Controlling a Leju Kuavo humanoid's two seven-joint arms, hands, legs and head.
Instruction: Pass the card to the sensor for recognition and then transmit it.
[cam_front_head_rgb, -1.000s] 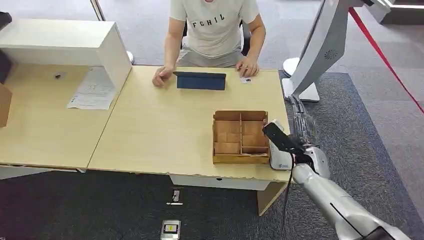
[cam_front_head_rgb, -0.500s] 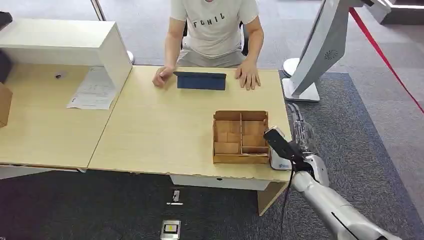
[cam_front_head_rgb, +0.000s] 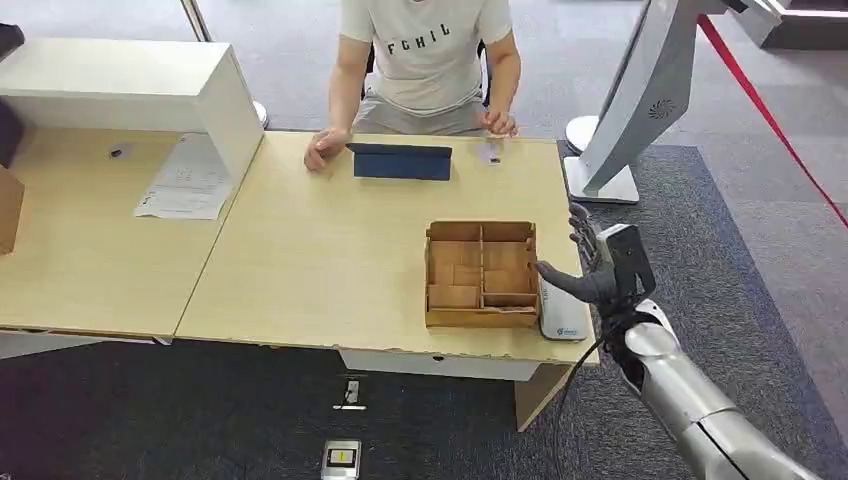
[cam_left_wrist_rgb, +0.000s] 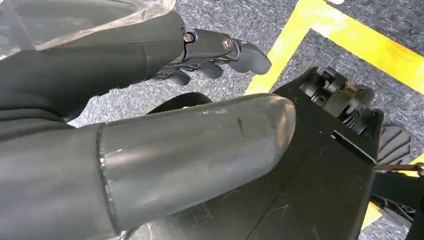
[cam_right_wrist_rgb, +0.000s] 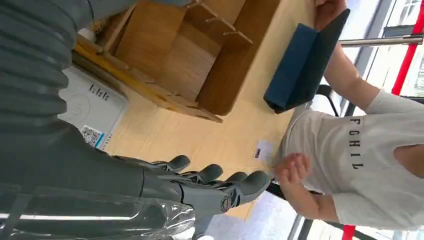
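Right hand (cam_front_head_rgb: 592, 272): held above the bench's right edge, fingers spread and nothing grasped; thumb directed toward the wooden tray (cam_front_head_rgb: 481, 273)
Left hand (cam_left_wrist_rgb: 210, 55): seen hanging over grey carpet; fingers loosely apart, nothing held
Card (cam_front_head_rgb: 489, 154): laid flat on the bench (cam_front_head_rgb: 320, 250) at its far side, just below the person's hand (cam_front_head_rgb: 497, 122)
Sensor (cam_front_head_rgb: 560, 310): white reader (QR label visible) placed beside the tray
Blue folder (cam_front_head_rgb: 401, 161): stood near the card

My head camera looks forward and down from high over the bench (cam_front_head_rgb: 330, 250). My right wrist camera sits close behind the right hand (cam_right_wrist_rgb: 200, 187), tipped sideways, sharing the wooden tray (cam_front_head_rgb: 481, 273), at three o'clock on the bench. My left wrist camera faces the carpeted floor (cam_left_wrist_rgb: 235, 20) close up.
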